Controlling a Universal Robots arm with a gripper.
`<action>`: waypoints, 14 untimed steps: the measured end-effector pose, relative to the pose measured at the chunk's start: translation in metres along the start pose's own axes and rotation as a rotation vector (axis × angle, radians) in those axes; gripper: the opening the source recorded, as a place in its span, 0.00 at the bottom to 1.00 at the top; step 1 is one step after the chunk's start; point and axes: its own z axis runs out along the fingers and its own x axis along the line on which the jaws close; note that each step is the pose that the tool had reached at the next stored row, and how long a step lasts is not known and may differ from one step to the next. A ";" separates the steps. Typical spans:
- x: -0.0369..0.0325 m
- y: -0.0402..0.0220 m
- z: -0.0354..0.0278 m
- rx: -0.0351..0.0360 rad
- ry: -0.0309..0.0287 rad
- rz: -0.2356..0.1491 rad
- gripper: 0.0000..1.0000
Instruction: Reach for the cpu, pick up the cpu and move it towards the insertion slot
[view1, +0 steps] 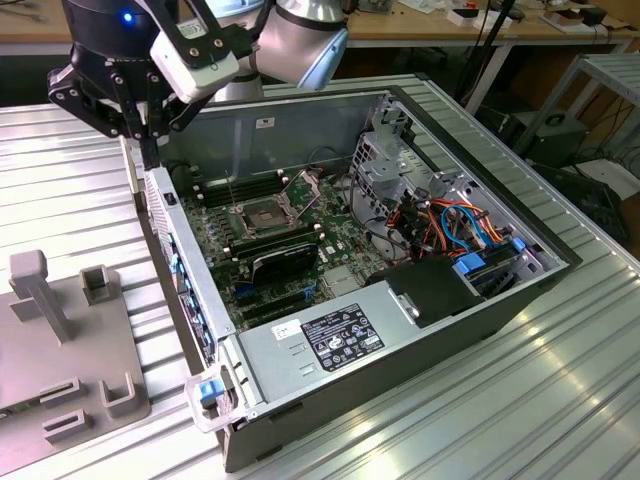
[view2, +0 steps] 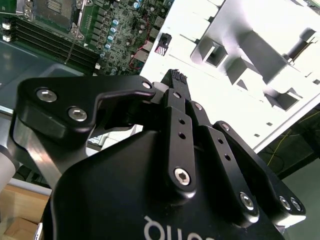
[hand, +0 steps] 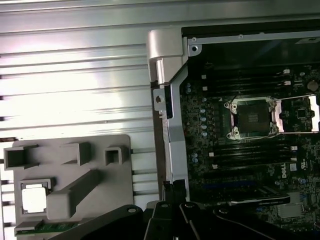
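Silver-beige square cpu (hand: 34, 197) lies in its grey plastic fixture (hand: 75, 145) — the black hand (view1: 150, 150), closed and empty, hovers by the silver computer case (view1: 300, 125) — so reaching, I judge, needs it opened.

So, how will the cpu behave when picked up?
Probably stiff: the cpu looks like a flat thin square plate. Likely light, being small beside the grey fixture. Its smooth metal face may be slippery, and it sits in a recess, so edges seem hard to grip.
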 end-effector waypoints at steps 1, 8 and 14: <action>0.0005 0.0000 0.0000 0.0000 0.0000 0.000 0.11; 0.0049 -0.0004 -0.0001 0.0000 0.0000 0.000 0.11; 0.0096 -0.0007 -0.0002 0.0000 0.0000 0.000 0.11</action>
